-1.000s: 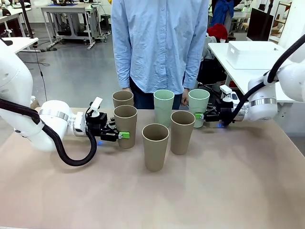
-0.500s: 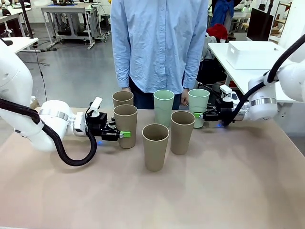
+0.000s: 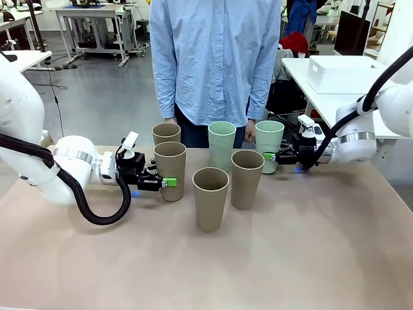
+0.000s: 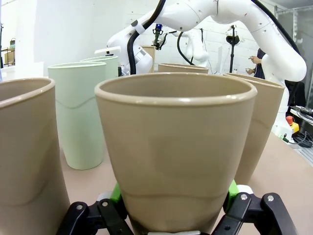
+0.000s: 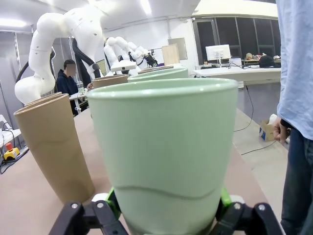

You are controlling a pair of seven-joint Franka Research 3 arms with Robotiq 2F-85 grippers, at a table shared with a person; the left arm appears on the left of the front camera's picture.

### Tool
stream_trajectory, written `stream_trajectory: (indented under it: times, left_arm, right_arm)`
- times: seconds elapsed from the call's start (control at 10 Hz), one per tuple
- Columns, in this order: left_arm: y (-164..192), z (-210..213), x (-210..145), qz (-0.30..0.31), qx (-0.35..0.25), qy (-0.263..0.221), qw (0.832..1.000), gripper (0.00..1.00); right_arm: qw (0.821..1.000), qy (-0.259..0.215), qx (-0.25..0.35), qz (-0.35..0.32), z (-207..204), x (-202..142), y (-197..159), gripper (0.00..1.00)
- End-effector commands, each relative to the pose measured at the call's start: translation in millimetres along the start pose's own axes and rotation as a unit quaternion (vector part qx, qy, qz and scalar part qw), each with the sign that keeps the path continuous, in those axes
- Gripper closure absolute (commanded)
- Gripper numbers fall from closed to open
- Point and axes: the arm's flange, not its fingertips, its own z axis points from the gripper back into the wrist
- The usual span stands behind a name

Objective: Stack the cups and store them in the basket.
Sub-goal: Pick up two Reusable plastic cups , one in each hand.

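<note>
Several tan and mint cups stand upright mid-table. My left gripper [image 3: 164, 183] is shut on the lower part of a tan cup [image 3: 170, 169], whose wall fills the space between the green pads [image 4: 116, 193] in the left wrist view [image 4: 173, 147]. My right gripper [image 3: 270, 157] is shut low on a mint cup [image 3: 269, 143], seen close up in the right wrist view [image 5: 164, 152]. Free-standing are a second mint cup [image 3: 222, 145] and three tan cups [image 3: 166, 134] [image 3: 247, 177] [image 3: 210, 197]. The white basket [image 3: 339, 72] sits on a side table at the back right.
A person in a light blue shirt [image 3: 216, 61] stands at the far edge, hands low behind the back cups. The near half of the brown table [image 3: 206, 271] has free room. The held cups have neighbours close beside them.
The right gripper's fingers have closed in on the mint cup. Both arms and all cups otherwise stay where they were.
</note>
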Motion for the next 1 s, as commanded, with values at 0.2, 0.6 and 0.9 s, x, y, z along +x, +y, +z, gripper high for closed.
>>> stream_trajectory:
  times: [0.2,0.6,0.9]
  left_arm:
    - [-5,25,33,-0.019,0.025,-0.005,1.000,0.15]
    - [-42,86,94,-0.026,0.015,-0.037,0.999,0.15]
    - [-84,125,111,-0.039,0.015,-0.025,0.999,0.15]
  right_arm:
    - [0.999,-0.032,-0.017,0.010,20,34,27,0.16]
    - [0.998,-0.058,-0.020,0.028,57,80,106,0.16]
    - [0.996,-0.071,-0.017,0.049,74,82,176,0.16]
